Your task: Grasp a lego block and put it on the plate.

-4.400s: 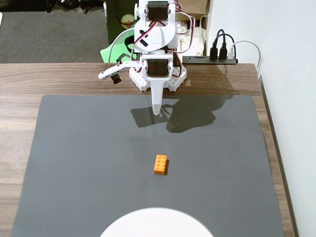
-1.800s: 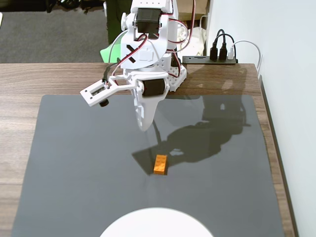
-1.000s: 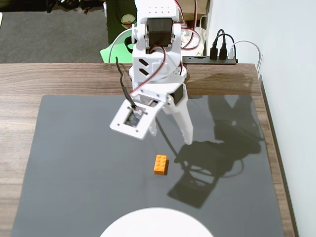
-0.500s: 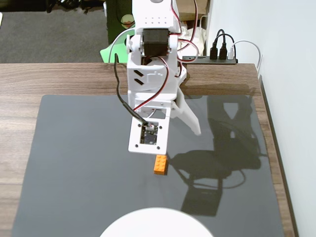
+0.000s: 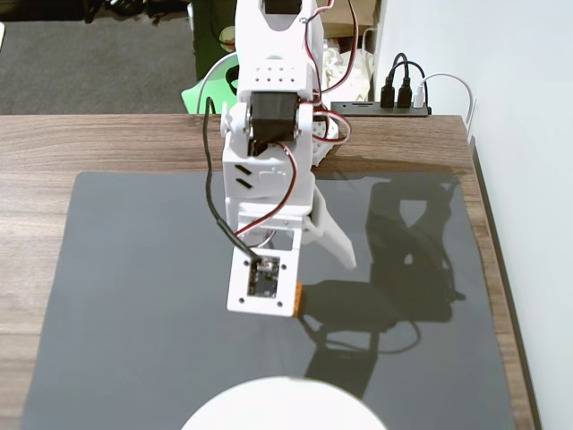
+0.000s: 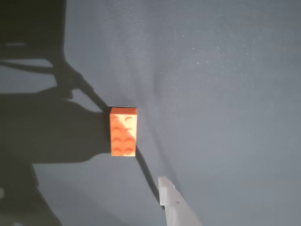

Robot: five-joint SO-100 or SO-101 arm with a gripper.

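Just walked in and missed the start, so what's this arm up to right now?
A white robot arm is reaching down over a dark mat toward a small orange lego block that lies flat on it, studs up. Nothing is grasped yet: in the wrist view one pincer fingertip sits just beside the block, not touching it. The white plate waits at the near edge of the fixed view, with nothing visible on it.

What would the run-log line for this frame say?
phase: approach | gripper: open, empty, above mat | lego block: flat on mat, untouched | plate: near edge, empty where visible
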